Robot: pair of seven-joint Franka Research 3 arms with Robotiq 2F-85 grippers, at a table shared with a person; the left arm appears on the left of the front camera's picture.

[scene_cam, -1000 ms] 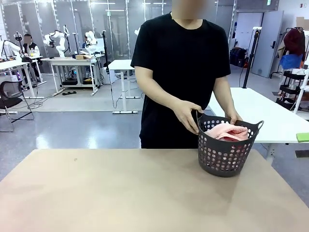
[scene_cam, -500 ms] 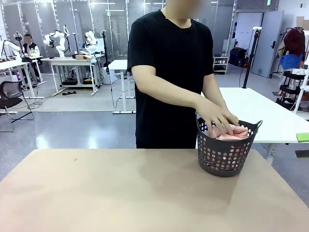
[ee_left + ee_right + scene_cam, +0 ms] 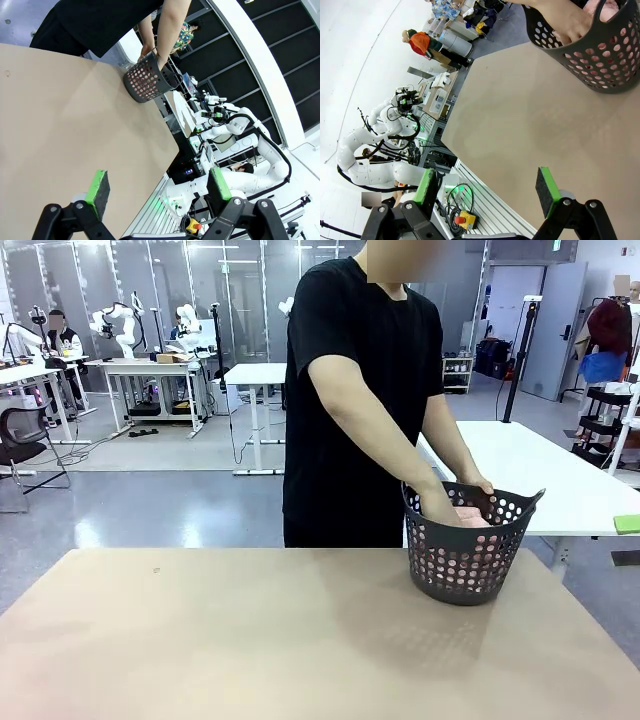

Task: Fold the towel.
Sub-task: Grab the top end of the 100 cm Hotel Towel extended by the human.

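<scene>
Reaching down into the basket (image 3: pixel 465 558), a person in a black T-shirt stands at the far side of the table (image 3: pixel 230 640) with both forearms angled into the dark grey perforated tub. One hand (image 3: pixel 438 506) is sunk below the rim on the side nearer the middle of the table. The other hand (image 3: pixel 482 488) sits at the far rim. The towel (image 3: pixel 472 518) lies bunched inside the basket, a salmon-pink heap between the two hands, with more pink showing through the round holes in the wall. How much of the cloth either hand has gathered cannot be told, since the rim hides the fingers. The basket stands upright on the tan tabletop, toward the robot's right and close to the person's edge.

In the left wrist view, the left gripper (image 3: pixel 159 186) has its jaws spread wide, its green pads well apart with nothing between them. It hangs over the table's edge, and the basket (image 3: pixel 145 80) is well away across the bare surface. In the right wrist view, the right gripper (image 3: pixel 487 189) is likewise spread wide and holds nothing (its pads frame the table's edge and the metal rail beyond it). The basket (image 3: pixel 600 65) sits in the upper corner of that view, with a hand (image 3: pixel 570 25) inside it and the towel (image 3: pixel 597 10) just beside that hand.
</scene>
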